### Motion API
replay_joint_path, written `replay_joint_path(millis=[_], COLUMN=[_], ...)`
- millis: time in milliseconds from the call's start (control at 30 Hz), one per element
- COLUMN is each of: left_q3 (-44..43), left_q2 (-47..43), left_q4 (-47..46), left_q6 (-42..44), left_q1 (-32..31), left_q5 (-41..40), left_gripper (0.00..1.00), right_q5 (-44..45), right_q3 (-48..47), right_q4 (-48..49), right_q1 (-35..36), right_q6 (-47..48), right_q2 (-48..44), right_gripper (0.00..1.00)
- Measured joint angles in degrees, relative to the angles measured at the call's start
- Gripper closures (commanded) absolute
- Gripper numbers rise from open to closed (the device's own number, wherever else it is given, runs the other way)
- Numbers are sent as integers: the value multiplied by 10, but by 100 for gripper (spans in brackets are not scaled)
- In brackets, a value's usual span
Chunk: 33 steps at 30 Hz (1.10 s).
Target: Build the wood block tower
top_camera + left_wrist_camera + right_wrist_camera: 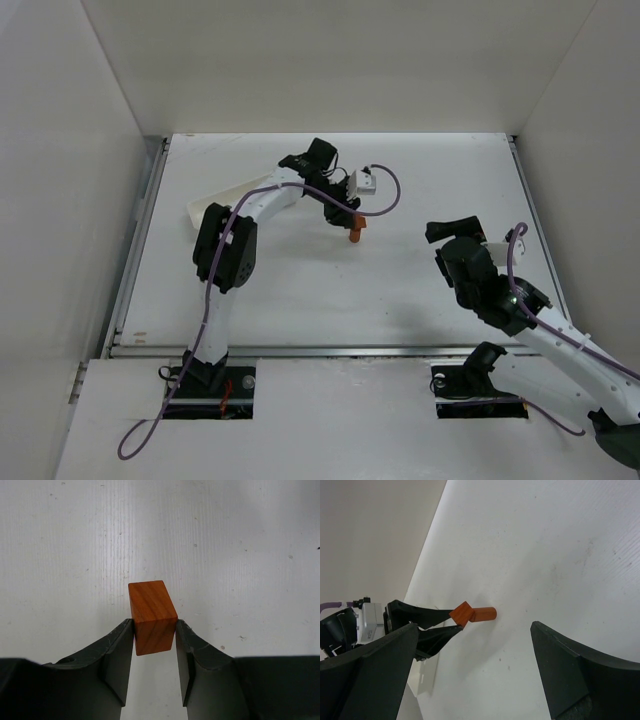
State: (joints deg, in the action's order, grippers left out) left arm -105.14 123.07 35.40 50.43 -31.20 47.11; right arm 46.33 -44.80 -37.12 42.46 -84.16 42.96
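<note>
Mid-frame, the left gripper [154, 632] pinches a wood block [151, 615] over the tabletop [225, 540]. The right gripper [475, 630] stands spread wide across the lower frame.

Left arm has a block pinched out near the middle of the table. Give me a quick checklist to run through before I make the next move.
1. Grip: ok. The left gripper has a finger against each side of the wood block.
2. Alignment with the second orange piece: cannot tell. The right wrist view shows the two meeting, but not whether they sit flush.
3. Sight of that piece from the left wrist: not ok. It does not show there; only the held block does.
4. Other arm: ok. The right gripper is open, holds nothing and is apart from both pieces.
</note>
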Motion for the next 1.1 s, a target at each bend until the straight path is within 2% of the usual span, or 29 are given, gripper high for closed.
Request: replay_joint_path(millis=[1100], left_q3=[0], left_q2=[12], left_q4=[4], left_q6=[-2], left_q1=[2], left_q5=[13], left_gripper=[100], right_q5=[0], right_q3=[7], right_q4=[-2], right_q1=[0], right_q6=[0], right_q2=[-10], right_gripper=[0])
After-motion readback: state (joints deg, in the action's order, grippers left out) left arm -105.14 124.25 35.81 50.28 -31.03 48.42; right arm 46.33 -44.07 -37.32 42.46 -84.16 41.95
